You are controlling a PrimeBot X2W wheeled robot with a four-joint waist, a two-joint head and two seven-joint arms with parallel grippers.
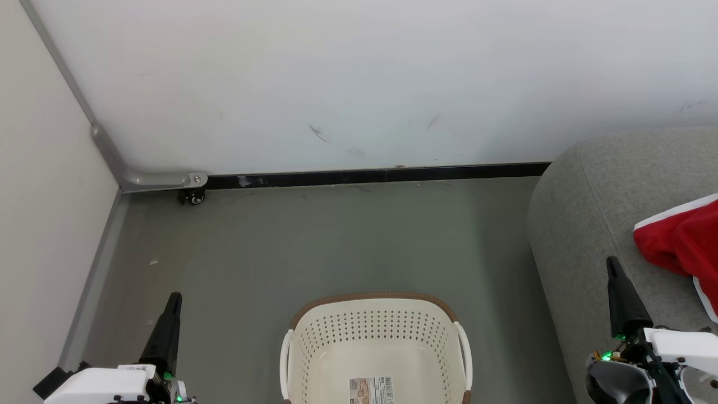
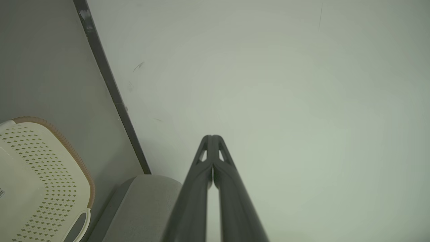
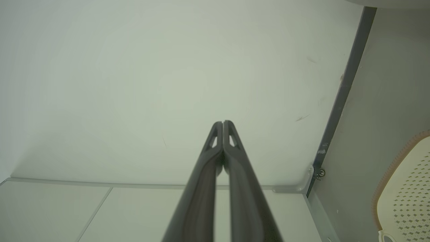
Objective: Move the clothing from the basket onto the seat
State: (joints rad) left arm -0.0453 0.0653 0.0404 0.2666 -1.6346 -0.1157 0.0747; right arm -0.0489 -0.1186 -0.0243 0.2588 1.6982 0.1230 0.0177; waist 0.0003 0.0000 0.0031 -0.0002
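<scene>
In the head view the red clothing (image 1: 681, 241), white trim along one edge, lies on the grey seat (image 1: 583, 224) at the frame's right edge, well apart from the basket (image 1: 373, 295) at bottom centre, whose inner bottom shows a label sticker (image 1: 370, 391). The left gripper (image 1: 175, 296) at lower left and the right gripper (image 1: 611, 261) at lower right point up. Each wrist view shows its fingers pressed together, holding nothing. The left wrist view shows the seat's end beside the basket, and the right wrist view a caster wheel (image 3: 320, 173).
</scene>
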